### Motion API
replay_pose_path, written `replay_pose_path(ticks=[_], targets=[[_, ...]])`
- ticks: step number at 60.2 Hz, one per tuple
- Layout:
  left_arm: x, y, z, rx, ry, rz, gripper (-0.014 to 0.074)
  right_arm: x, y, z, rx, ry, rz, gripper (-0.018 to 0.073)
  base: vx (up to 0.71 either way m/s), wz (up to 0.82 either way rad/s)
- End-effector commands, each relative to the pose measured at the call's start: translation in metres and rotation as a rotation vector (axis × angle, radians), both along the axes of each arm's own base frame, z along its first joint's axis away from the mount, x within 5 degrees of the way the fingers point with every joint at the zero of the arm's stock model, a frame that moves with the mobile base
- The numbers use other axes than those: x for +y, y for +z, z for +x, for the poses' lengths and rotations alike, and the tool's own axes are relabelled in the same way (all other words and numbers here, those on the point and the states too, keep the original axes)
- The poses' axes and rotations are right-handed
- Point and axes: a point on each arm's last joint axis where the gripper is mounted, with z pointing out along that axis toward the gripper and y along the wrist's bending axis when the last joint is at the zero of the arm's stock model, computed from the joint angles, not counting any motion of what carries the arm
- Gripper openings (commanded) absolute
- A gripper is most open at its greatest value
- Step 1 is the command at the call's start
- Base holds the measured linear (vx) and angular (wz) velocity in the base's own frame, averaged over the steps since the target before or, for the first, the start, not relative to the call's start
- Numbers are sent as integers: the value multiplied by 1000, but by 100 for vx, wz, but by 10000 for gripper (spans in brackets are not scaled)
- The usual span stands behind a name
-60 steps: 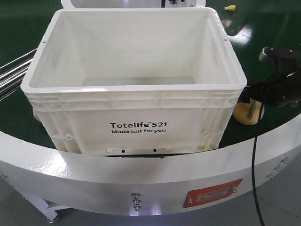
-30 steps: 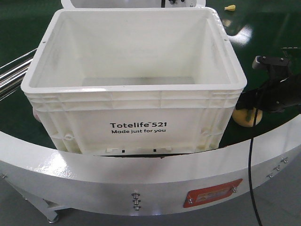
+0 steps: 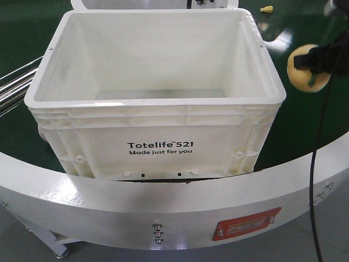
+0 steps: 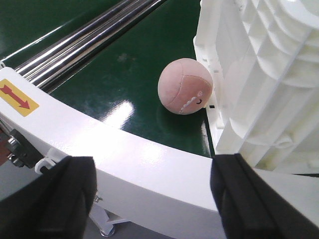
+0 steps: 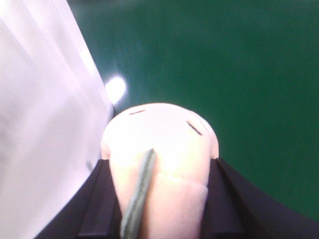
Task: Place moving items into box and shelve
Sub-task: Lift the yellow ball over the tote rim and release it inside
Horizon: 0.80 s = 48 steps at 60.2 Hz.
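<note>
Right claw (image 5: 159, 172) clamped on yellow fruit (image 3: 301, 75), now raised off belt (image 3: 294, 128) beside box (image 3: 158, 102) rim; left claw (image 4: 155, 191) apart

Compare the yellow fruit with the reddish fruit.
The yellow fruit is gripped by the right gripper; the reddish fruit lies free on the belt beside the box. The yellow fruit has a green stripe; the reddish fruit has stitched seams. Both are rounded, outside the box.
</note>
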Motion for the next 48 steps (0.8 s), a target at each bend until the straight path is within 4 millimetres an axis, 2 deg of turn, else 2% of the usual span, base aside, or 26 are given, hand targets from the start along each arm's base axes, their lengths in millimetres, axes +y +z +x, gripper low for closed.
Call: replay_pose_path(ticks=[1,7,15,23,31,38,48], targets=[[0,14,5,-92,-1,-2,577,6,54,-6,-177,8,38,332,0,0],[0,14,5,-92,-1,-2,577,26,72,-6,-235,83,40,332,0,0],[0,14,5,-92,-1,-2,577,70,84,-7,-329,204,39,332,0,0],[0,14,5,-92,-1,-4,577,117,81,-9,-381,328,38,333,0,0],[0,14,5,-92,-1,-4,577,156,65,-5,-376,417,44,351,0,0],[0,14,5,-92,-1,-4,577,174,50,-1,-336,456,43,448,0,0],[0,14,5,-92,-1,-4,577,176,41,4,-310,459,38,644,0,0]])
